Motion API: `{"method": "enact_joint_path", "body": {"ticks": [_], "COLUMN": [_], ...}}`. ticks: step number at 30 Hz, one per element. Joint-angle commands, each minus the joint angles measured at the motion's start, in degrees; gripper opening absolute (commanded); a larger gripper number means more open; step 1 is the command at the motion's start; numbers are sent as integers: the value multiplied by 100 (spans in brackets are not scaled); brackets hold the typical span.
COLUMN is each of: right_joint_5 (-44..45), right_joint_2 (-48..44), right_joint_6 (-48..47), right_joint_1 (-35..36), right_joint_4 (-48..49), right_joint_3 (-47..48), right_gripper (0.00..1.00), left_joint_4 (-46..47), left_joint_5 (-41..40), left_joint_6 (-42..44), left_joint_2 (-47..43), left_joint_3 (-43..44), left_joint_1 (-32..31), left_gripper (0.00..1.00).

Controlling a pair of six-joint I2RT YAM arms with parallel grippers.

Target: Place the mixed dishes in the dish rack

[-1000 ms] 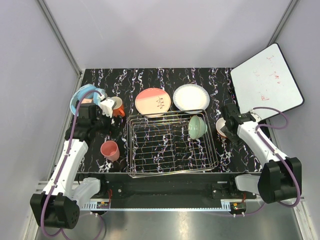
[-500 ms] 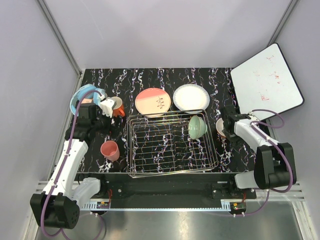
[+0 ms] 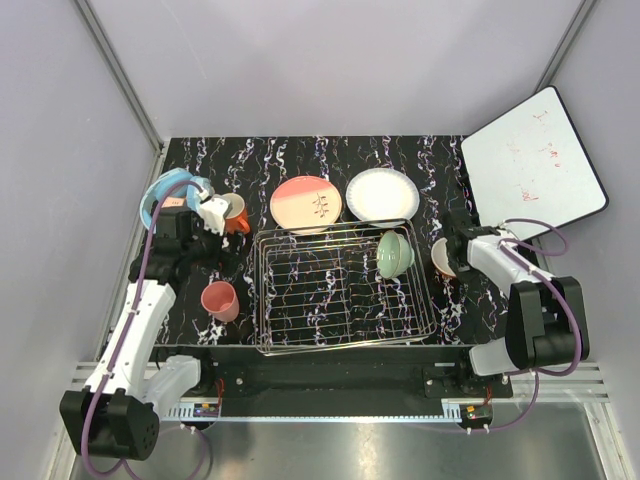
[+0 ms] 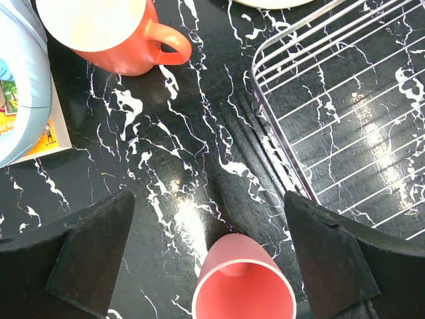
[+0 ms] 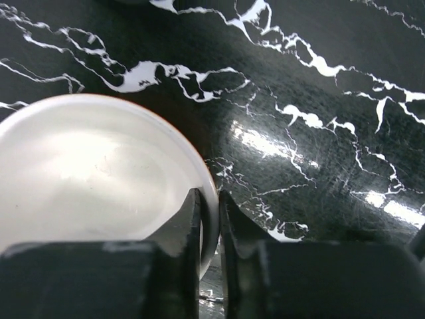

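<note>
The surface (image 4: 199,153) is glossy black, stone-look with white veins, and throws back glare. The rack (image 3: 320,290) is bright chrome wire. The mug (image 4: 113,40) is shiny, glazed orange-red; the cup (image 4: 244,292) looks like matt pink plastic. The bowl (image 5: 93,173) is smooth, glossy white inside. My left fingers (image 4: 86,252) are matt black.

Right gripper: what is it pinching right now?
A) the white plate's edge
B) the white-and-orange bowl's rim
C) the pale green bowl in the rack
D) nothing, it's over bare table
B: in the right wrist view, the right gripper has one finger inside and one outside the rim of the white-and-orange bowl, with the two closed tight on it.
</note>
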Motion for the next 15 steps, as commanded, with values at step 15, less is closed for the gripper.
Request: {"method": "enact_joint_path", "body": {"ticks": [15], "right_joint_5": [1192], "right_joint_2": [-2873], "right_joint_6": [-905], "right_joint_1": [-10], "right_joint_4": [-520], "right_joint_3": [65], "right_gripper": [0], "left_joint_4": [151], "left_joint_5": [90], "left_joint_6": [42], "left_joint_2": [-81], "left_joint_3": [79], "left_joint_1": [-23], "left_gripper": [99]}}
